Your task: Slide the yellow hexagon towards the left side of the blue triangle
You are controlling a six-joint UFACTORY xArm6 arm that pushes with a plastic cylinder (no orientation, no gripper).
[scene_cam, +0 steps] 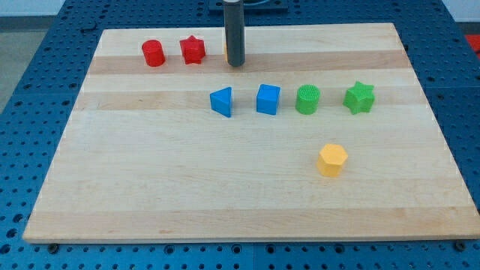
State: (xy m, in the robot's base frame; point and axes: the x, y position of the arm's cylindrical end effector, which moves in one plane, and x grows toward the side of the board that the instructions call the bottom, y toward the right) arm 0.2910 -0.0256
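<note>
The yellow hexagon lies on the wooden board at the view's lower right. The blue triangle lies at mid-board, up and to the left of the hexagon. My tip rests on the board near the view's top, just above the blue triangle and far from the yellow hexagon. A small orange-yellow sliver shows at the rod's left edge; a block there is mostly hidden behind the rod.
A blue cube, a green cylinder and a green star stand in a row to the right of the blue triangle. A red cylinder and a red star stand at the top left.
</note>
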